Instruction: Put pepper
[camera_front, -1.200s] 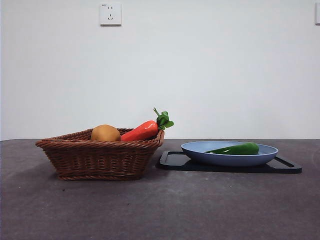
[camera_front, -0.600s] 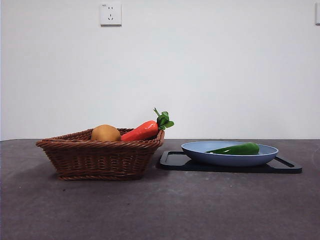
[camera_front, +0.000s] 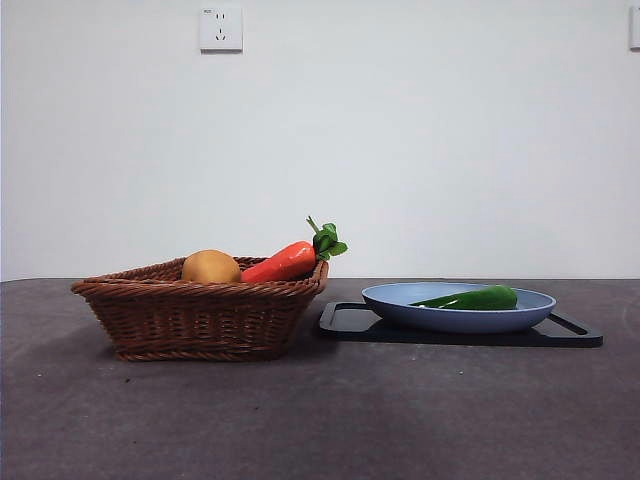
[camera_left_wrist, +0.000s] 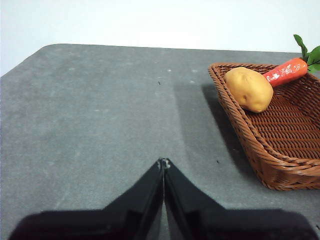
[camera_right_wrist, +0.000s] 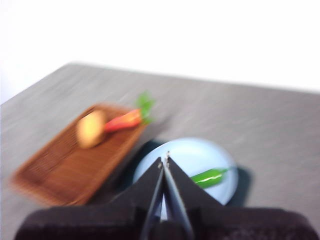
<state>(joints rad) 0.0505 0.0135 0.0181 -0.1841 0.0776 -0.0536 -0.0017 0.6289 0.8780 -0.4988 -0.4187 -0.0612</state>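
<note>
The glossy green pepper (camera_front: 470, 298) lies in the blue plate (camera_front: 400, 304), right of the wicker basket (camera_front: 200, 310). It also shows in the blurred right wrist view (camera_right_wrist: 209, 177) on the plate (camera_right_wrist: 185, 155). My right gripper (camera_right_wrist: 164, 159) is shut and empty, high above the plate, apart from the pepper. My left gripper (camera_left_wrist: 163, 162) is shut and empty over bare table, to the side of the basket (camera_left_wrist: 285, 150). Neither gripper shows in the front view.
The basket holds a yellow-brown potato (camera_front: 210, 267) and a red-orange carrot-like vegetable with a leafy top (camera_front: 290, 258). The plate rests on a flat black tray (camera_front: 575, 332). A wall stands behind the grey table.
</note>
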